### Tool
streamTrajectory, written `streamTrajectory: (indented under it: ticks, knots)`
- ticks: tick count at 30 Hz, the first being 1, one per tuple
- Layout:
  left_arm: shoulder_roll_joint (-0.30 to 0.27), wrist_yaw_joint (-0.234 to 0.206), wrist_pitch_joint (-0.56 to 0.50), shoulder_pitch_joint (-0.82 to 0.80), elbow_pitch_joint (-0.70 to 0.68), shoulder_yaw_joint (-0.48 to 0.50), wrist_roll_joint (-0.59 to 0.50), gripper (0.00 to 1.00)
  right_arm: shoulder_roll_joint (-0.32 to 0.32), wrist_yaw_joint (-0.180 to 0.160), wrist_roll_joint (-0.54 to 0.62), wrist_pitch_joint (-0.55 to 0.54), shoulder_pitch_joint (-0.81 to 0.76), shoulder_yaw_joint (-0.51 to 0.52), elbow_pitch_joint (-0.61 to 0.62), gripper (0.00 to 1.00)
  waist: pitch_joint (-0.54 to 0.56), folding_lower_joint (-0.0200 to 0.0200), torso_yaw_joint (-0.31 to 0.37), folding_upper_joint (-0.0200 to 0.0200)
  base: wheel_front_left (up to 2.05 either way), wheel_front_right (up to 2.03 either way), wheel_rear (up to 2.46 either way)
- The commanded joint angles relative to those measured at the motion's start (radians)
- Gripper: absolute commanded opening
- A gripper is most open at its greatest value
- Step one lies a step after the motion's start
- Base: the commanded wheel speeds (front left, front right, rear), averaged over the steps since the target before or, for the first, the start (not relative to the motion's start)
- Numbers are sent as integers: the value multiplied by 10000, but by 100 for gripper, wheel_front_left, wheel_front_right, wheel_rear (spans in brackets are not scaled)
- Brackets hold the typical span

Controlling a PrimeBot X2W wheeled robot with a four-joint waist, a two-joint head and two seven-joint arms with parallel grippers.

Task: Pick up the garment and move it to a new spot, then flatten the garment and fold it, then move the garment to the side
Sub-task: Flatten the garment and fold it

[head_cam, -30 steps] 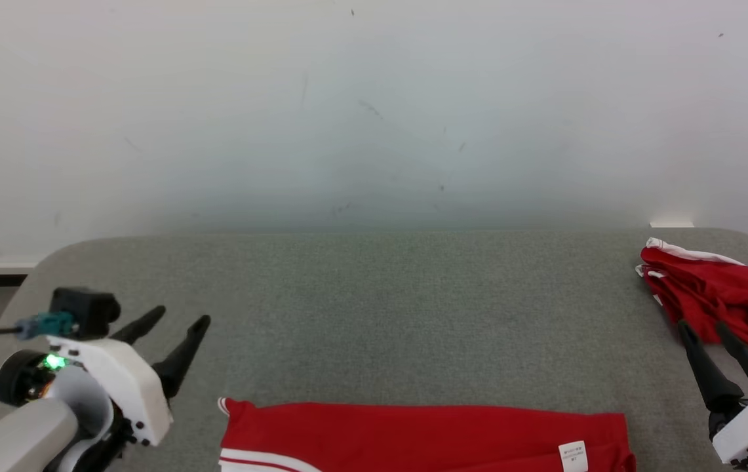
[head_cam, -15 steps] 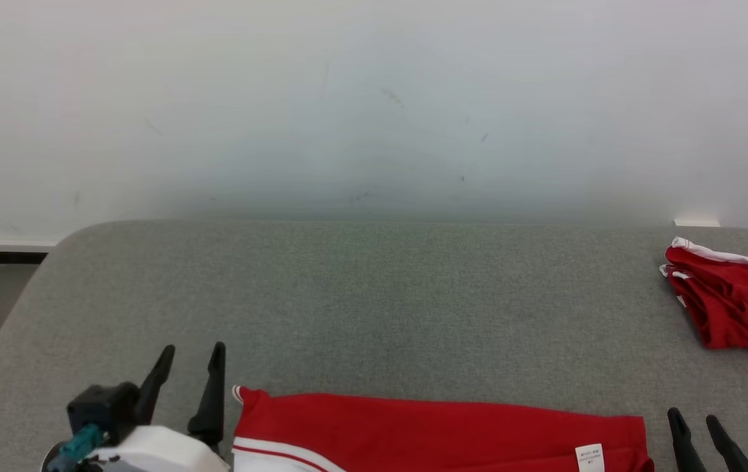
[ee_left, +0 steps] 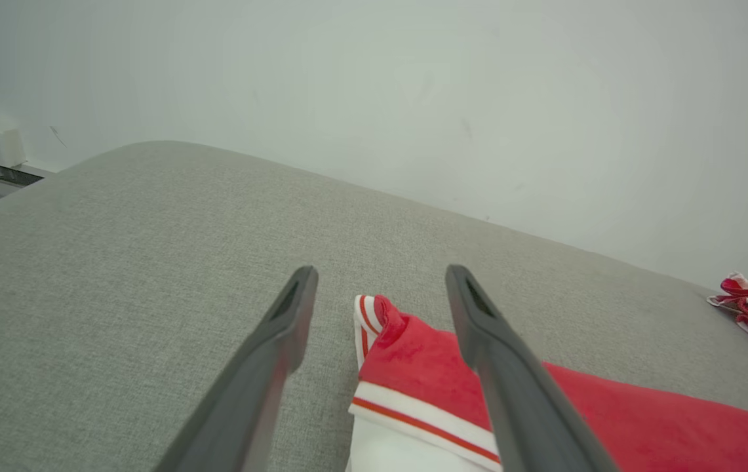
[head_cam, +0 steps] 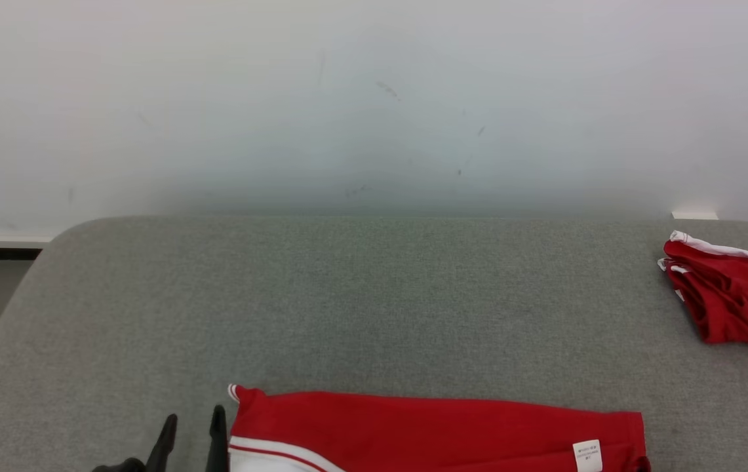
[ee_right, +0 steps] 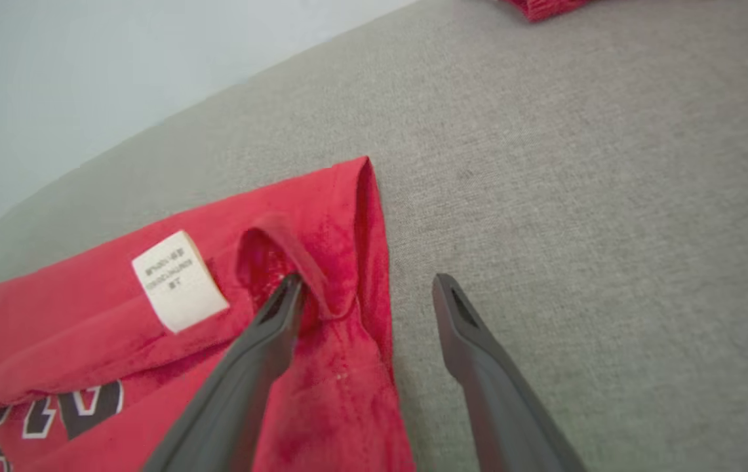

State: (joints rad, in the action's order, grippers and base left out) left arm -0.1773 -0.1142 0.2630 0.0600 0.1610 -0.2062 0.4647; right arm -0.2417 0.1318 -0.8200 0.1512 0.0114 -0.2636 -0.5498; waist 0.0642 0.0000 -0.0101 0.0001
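lying flat, the garment (head_cam: pixel 433 426) puts a corner ahead of each claw's fingers: left gripper (ee_left: pixel 380 272) and right gripper (ee_right: pixel 367 280) gape wide, empty.

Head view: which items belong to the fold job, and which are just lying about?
In the job:
- flat red T-shirt at the near edge
- grey padded table under it

Lying about, probably:
- crumpled red garment, far right, untouched
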Motion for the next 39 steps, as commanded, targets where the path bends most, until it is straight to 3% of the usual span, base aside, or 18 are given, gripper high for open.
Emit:
streamTrajectory:
  ticks: [1,7,13,14,15,16,22,29,34,39]
  knots:
    - [83,171,11,-98,140,115,-199,100,53,-26,-46,-184,165,-60,-176,100,-4,0,-18,-1,0,0,0]
    - [552,934,13,-346,836,592,-716,100,408,-27,60,-1230,693,-101,-1344,100,-33,0,-74,-1,0,0,0]
    - [829,1398,12,-371,1418,921,-1051,100,740,-27,133,-2148,1180,-107,-2032,98,-55,0,-124,-1,0,0,0]
    - [865,1451,13,-392,1477,952,-1117,100,815,-27,91,-2322,1234,-127,-2074,44,-47,0,-140,-1,0,0,0]
    - [901,1512,12,-414,1541,990,-1166,100,894,-17,68,-2471,1272,-162,-2071,7,-38,0,-163,-1,0,0,0]
    - [936,1552,13,-426,1597,1018,-1194,100,945,-12,39,-2523,1306,-150,-2039,0,-30,0,-192,-1,0,0,0]
    - [1112,1760,13,-376,1879,1104,-1341,100,606,-15,-41,-2502,1196,153,-1525,0,16,0,-317,-1,0,0,0]
    - [1200,1911,12,-357,2071,1066,-1446,100,-148,-31,467,-2047,1380,1383,-1133,0,-13,0,-230,-1,0,0,0]
    - [1213,1950,14,-511,1986,1135,-1537,100,-160,-31,951,-2089,1481,2104,-706,0,-66,0,-212,-1,0,0,0]
    - [1232,1909,12,-475,1656,1442,-1637,100,356,-27,1190,-2419,1027,2285,730,0,-52,0,-248,-1,0,0,0]
